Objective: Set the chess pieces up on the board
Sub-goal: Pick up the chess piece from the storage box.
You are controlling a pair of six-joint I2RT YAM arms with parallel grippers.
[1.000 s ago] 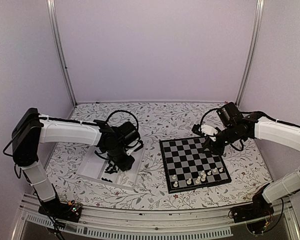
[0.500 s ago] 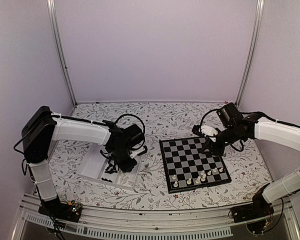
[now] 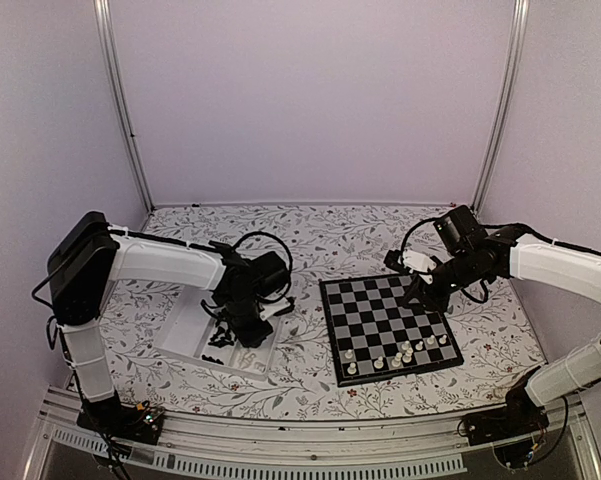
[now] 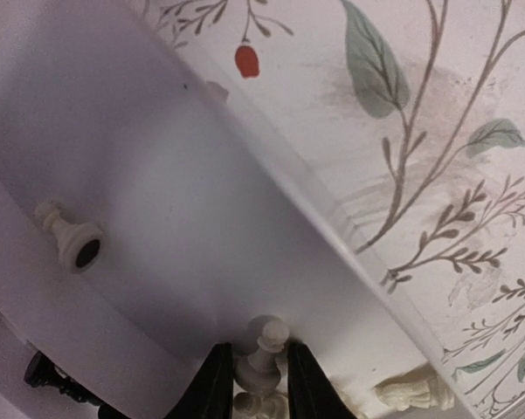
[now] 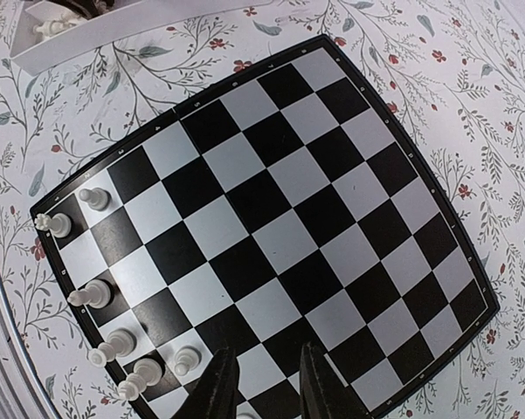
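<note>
Reaching down into the clear tray (image 3: 180, 335) on the left of the bench (image 3: 310, 240), the left hand (image 4: 259, 351) has its two fingers drawn in close. They are closing around a white pawn (image 4: 267, 336) that lies on its side on the tray floor. More pale pieces crowd just below the pawn, between the fingers, too cut off at the picture's edge to name.

A second white piece (image 4: 70, 240) lies tipped over on the tray floor to the left of the pawn, its round base turned toward the wrist camera. A third pale figure (image 4: 409, 393) lies on its side against the tray wall to the right. Across a raised ridge in the tray, a black piece (image 4: 45, 371) shows at the lower left. From above, a small cluster of black pieces (image 3: 216, 358) sits at the near end of the tray.

The board (image 3: 380, 310) lies flat on the bench to the right of the tray, apart from it. A handful of white pieces (image 3: 400, 355) stand along its near rows.

The right hand (image 3: 420, 292) hangs above the far right part of the board. Its fingers (image 5: 217, 384) stand a narrow gap apart, and nothing is held between them.
</note>
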